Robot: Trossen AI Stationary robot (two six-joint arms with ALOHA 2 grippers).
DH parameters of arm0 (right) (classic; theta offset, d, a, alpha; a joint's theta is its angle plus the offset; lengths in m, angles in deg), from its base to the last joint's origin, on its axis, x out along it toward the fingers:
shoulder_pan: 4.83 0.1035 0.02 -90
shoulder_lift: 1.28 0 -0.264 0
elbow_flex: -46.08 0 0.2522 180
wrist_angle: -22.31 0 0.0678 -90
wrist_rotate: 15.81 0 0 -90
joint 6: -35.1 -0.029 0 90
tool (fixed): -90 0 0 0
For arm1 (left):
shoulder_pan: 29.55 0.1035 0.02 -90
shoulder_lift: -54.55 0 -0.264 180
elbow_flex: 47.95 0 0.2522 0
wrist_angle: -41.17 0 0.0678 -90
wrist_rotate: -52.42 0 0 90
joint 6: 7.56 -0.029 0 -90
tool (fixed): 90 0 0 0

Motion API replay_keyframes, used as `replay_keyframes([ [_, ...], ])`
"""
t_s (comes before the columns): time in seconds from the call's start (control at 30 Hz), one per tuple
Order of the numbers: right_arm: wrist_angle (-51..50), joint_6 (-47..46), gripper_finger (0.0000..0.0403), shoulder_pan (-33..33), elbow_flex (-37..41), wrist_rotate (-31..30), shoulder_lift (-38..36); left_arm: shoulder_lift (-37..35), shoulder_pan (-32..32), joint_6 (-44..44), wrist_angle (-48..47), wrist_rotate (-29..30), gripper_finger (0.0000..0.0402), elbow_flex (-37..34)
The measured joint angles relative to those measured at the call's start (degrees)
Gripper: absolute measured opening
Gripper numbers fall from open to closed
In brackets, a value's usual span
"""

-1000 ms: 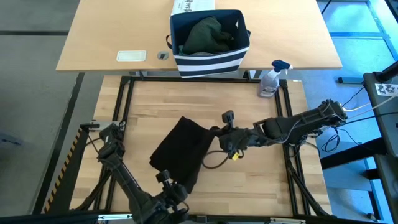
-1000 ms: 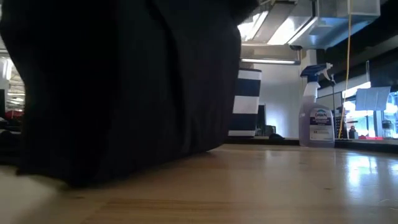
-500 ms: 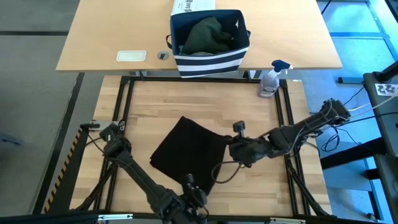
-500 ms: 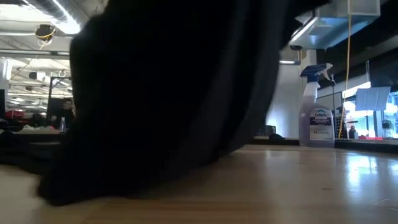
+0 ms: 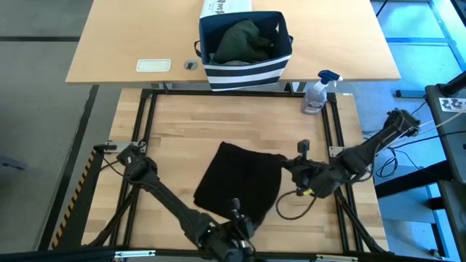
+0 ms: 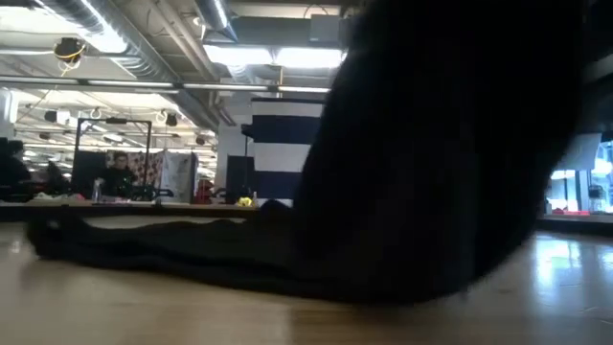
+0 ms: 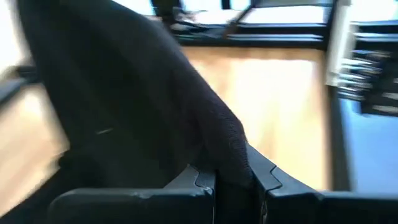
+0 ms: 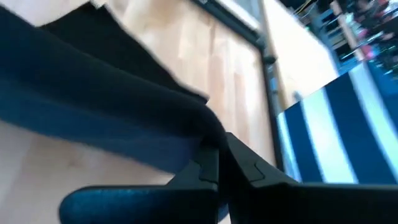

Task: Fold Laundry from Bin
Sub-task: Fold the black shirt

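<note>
A black garment [image 5: 240, 182] lies on the wooden table, its left part flat on the wood and its right part raised; it fills the low view [image 6: 431, 163]. My left gripper [image 5: 242, 218] is shut on its near edge. My right gripper [image 5: 290, 169] is shut on its right edge. The navy striped bin [image 5: 246, 45] stands on the far table with dark green laundry [image 5: 244, 40] inside. My left gripper pinches the garment's near edge [image 7: 231, 163] between its two fingers. The cloth rises from the fingers and spreads away toward the table. My right gripper pinches the garment's right edge [image 8: 210, 134] between its two fingers, coming level from the table's right; the cloth runs taut away from the fingers.
A spray bottle [image 5: 317, 92] stands at the table's far right corner. A white printed box [image 5: 226, 7] sits behind the bin, and a white pad [image 5: 153, 65] lies on the far table's left. Black frame rails [image 5: 145, 116] border the wooden table.
Both grippers have gone toward the table's right edge, dragging the black garment with them. The garment has slid to the right across the wood, its left part trailing flat. My left gripper has also moved along the near edge.
</note>
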Motion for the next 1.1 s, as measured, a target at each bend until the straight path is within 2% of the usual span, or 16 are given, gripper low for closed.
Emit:
replay_keyframes([
  [0.07,3.2,3.9,0.0000,-2.6,0.0,1.7,0.1,0.0,-1.2,6.6,-8.2,4.5,0.0024,1.9],
  [0.2,9.3,10.7,0.0000,-9.2,0.0,8.7,1.1,0.0,-3.5,22.7,-23.9,10.3,0.0024,3.5],
  [0.3,12.9,14.2,0.0000,-14.0,0.0,14.2,2.0,0.0,-4.4,32.4,-32.8,10.7,0.0024,3.1],
  [0.53,19.7,18.7,0.0000,-23.4,0.0,25.3,6.2,0.0,-4.8,46.1,-46.7,8.6,0.0024,1.7],
  [0.77,25.1,21.6,0.0000,-29.3,0.0,32.7,13.3,0.0,-5.1,55.8,-47.3,-1.2,0.0024,-4.7],
  [0.93,30.4,23.4,0.0000,-31.5,0.0,35.1,18.2,0.0,-5.7,66.4,-47.2,-4.0,0.0024,-11.2],
  [1.1,35.0,24.6,0.0000,-33.6,0.0,37.2,22.5,0.0,-5.9,72.9,-47.1,-8.8,0.0024,-16.1],
])
